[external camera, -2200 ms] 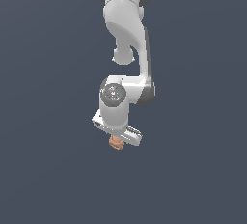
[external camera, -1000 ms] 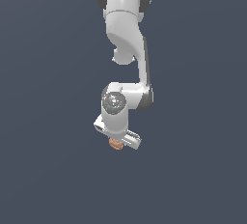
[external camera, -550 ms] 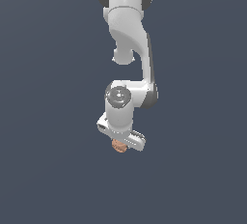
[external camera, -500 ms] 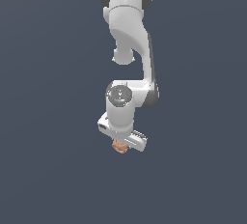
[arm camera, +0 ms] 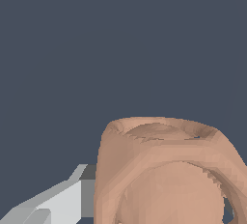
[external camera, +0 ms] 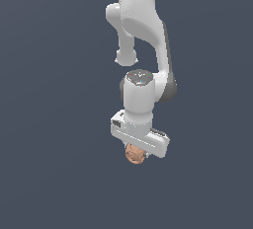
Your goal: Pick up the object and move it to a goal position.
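1. The white arm (external camera: 143, 30) reaches down from above over a plain dark grey floor (external camera: 49, 124).
2. The gripper (external camera: 134, 150) hangs at the arm's low end, its fingers (arm camera: 58, 201) clamped on the lump.
3. The brown lump (external camera: 134, 153) sits just under the gripper's body, pressed against one finger.

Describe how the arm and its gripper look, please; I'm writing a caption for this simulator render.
The arm is glossy white, built from rounded, tube-like segments with darker grey bands at the joints. The wrist ends in a round cap with small red and green marks. Below it, the gripper has a flat, white, bar-shaped body with a small dark marking at one end. In the wrist view, one finger looks light grey with a dark pad. No cables show.
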Controlling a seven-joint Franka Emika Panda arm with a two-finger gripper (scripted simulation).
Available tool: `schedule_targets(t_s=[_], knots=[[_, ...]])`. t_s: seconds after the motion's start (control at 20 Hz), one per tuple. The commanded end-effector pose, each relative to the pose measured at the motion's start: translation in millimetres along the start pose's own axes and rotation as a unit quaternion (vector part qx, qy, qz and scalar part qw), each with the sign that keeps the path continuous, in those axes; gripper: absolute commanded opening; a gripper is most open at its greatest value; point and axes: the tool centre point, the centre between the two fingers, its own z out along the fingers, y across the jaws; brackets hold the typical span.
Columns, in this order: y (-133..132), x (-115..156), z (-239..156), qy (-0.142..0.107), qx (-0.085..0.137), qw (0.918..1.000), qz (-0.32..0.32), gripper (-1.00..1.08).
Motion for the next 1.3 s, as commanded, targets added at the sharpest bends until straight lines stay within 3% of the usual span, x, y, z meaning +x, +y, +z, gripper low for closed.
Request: schedule_targets(t_s=[0.0,0.3,0.65,1.25], knots=[[-20.4,7.2,-17.1,0.032,0.020,0.9993,0.008,-1.00],[-64.1,21.0,-61.5,0.107,0.066,0.9917,0.026,-1.00],[-103.6,29.4,-112.5,0.183,0.111,0.9758,0.045,-1.00],[-145.5,30.8,-182.4,0.276,0.165,0.9444,0.067,-1.00]])
